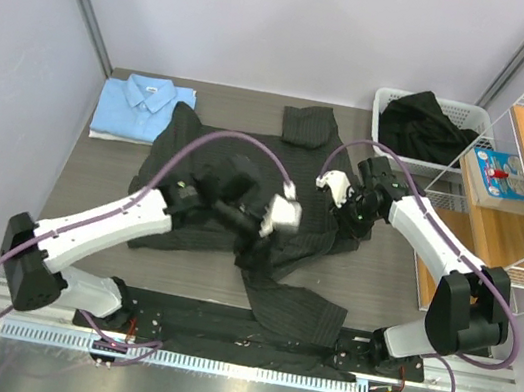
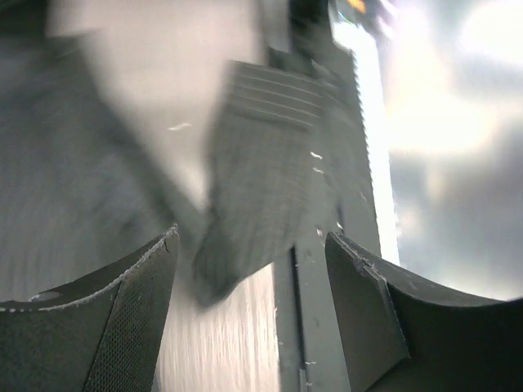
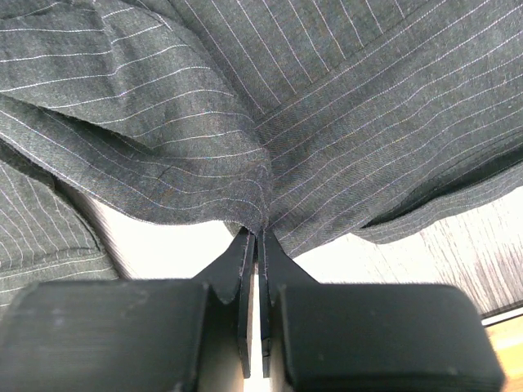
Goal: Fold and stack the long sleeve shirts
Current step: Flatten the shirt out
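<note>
L tool (image 2: 253, 245) has its jaws apart w/ nothing between, above the pinstripe shirt (image 1: 288, 307) sprawled mid-desk (image 1: 93, 176). R tool (image 3: 260, 237) is clamped on 1 fold of it. Light blue shirt (image 1: 144, 106) lies folded at far-left corner.

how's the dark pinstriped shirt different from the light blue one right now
The pinstriped shirt is charcoal; the light blue shirt is plain pale blue. The pinstriped shirt lies spread and rumpled mid-table; the light blue shirt sits folded at the far left corner. Both lie on the table.
</note>
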Controlling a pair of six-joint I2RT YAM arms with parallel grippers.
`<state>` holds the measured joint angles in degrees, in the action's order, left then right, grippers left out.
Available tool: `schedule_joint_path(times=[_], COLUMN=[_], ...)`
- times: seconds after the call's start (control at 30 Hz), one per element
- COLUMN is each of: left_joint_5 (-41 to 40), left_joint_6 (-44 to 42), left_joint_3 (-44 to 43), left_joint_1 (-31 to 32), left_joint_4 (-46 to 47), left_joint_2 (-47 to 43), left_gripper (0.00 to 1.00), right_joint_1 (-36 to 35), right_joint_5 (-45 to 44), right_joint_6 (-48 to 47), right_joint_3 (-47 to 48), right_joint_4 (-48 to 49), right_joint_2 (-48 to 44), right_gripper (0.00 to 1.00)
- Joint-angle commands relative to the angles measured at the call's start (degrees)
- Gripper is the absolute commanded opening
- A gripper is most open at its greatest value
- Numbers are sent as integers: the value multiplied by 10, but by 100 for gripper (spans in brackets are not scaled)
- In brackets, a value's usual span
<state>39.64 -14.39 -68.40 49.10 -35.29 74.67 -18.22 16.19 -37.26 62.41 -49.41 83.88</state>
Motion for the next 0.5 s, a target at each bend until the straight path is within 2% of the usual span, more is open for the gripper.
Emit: schedule_joint_path(times=[0.0, 0.03, 0.2, 0.3, 0.47], left_joint_5=[-66, -79, -153, -183, -176], left_joint_6=[-169, -177, -216, -274, -327], left_joint_3=[1, 5, -26, -64, -145], left_joint_1=[105, 139, 222, 236, 238], left_joint_4=[-48, -30, 29, 31, -28], left_joint_2=[65, 80, 205, 269, 347], left_gripper=[73, 73, 73, 74, 73], right_joint_1=[-2, -2, -2, -2, 0], right_joint_5=[-9, -5, 7, 17, 29], right_joint_6=[13, 14, 21, 30, 32], right_joint_3=[-7, -11, -25, -26, -32], right_joint_4=[1, 1, 2, 2, 4], right_joint_2=[-13, -14, -8, 0, 8], right_gripper=[7, 7, 8, 9, 10])
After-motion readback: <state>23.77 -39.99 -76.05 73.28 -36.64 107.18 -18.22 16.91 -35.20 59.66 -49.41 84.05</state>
